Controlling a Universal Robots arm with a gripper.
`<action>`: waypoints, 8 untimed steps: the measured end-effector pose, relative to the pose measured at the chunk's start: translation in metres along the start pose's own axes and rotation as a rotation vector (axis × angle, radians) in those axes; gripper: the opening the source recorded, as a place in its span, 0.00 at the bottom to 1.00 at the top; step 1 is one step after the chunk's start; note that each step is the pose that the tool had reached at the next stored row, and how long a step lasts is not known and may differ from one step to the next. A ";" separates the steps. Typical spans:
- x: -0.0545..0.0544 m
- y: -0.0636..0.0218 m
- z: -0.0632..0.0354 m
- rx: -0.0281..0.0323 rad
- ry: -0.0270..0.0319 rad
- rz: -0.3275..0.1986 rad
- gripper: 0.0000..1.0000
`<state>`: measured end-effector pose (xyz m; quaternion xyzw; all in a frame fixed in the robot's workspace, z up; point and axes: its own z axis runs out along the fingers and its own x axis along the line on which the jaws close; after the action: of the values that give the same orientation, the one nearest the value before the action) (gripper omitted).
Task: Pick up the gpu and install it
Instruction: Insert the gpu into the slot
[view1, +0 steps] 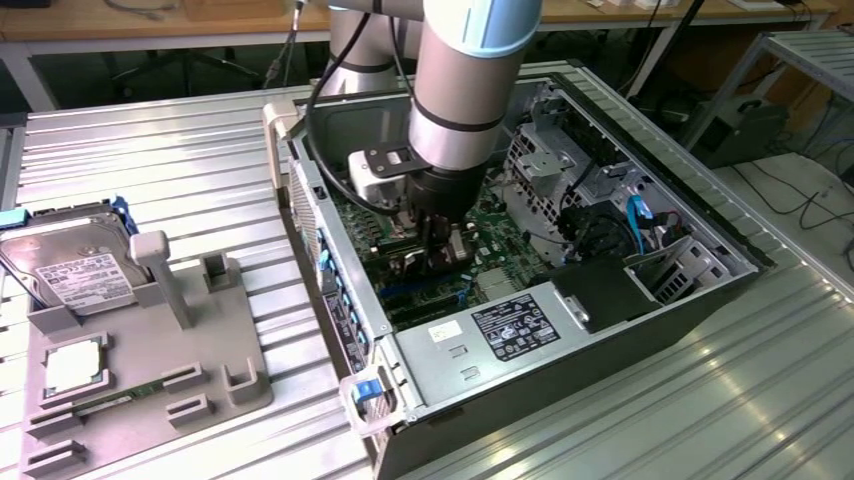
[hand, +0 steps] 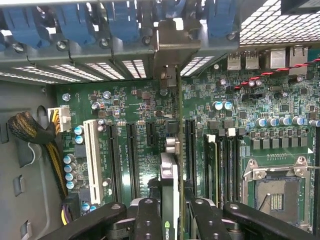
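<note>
My gripper (view1: 443, 252) is down inside the open computer case (view1: 694, 215), over the green motherboard (hand: 135, 107). It is shut on the gpu (hand: 170, 180), a thin dark card seen edge-on between my black fingers (hand: 147, 217). The card stands upright over the row of long black expansion slots (hand: 132, 155). Its silvery bracket (hand: 167, 47) reaches the rear slot wall with the blue clips (hand: 75, 22). Whether the card's edge sits in a slot I cannot tell. In the exterior view the arm hides most of the gpu (view1: 461, 250).
A grey parts holder (view1: 147, 390) at the exterior view's left carries a silver hard drive (view1: 74, 268), a square CPU chip (view1: 74, 365) and a memory stick (view1: 114, 400). The power supply (view1: 514, 330), drive cages (view1: 561, 160) and a CPU socket (hand: 272, 192) crowd the case.
</note>
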<state>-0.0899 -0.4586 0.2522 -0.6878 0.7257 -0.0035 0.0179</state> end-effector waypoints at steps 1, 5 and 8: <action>0.000 0.0011 0.0004 0.0001 -0.0005 0.000 0.27; 0.000 0.0013 0.0005 0.0000 -0.0005 0.000 0.27; 0.000 0.0013 0.0005 -0.0010 -0.0004 0.000 0.27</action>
<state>-0.0912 -0.4585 0.2517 -0.6878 0.7257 -0.0030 0.0177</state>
